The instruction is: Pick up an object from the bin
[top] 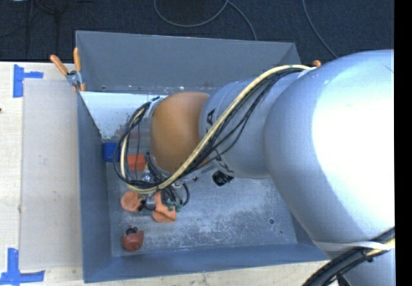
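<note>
Grey metal bin (244,230): the end effector (158,200) sits low at the floor, front-left, between a rounded orange lump (131,201) and an orange wedge (165,214). Nothing looks lifted, so grasp and raise are judged not yet done. Its opening and any hold cannot be told, because the orange wrist cover (174,127) and cables (212,130) hide it. A red-brown piece (132,239) lies apart by the front wall.

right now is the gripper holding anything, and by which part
Cannot be told. The gripper sits low between a small rounded orange lump and a small orange wedge-shaped piece; its orange-covered wrist hides any hold.
</note>
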Controlling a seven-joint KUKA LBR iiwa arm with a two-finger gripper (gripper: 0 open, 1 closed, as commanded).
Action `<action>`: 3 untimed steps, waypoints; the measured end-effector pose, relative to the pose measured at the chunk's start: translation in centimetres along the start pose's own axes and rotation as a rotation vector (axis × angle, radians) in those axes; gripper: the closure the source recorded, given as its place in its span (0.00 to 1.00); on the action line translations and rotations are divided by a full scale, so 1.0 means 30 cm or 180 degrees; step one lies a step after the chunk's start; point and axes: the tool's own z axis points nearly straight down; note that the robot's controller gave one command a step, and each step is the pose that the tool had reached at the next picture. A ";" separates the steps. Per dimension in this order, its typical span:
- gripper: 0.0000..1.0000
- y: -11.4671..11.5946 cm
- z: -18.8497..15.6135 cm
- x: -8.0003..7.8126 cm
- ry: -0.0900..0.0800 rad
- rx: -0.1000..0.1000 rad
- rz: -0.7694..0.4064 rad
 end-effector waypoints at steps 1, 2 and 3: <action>1.00 0.046 -0.409 -0.017 0.0001 0.0000 0.0116; 1.00 0.045 -0.409 -0.017 0.0001 0.0000 0.0119; 1.00 0.041 -0.545 -0.013 0.0024 0.0010 0.0112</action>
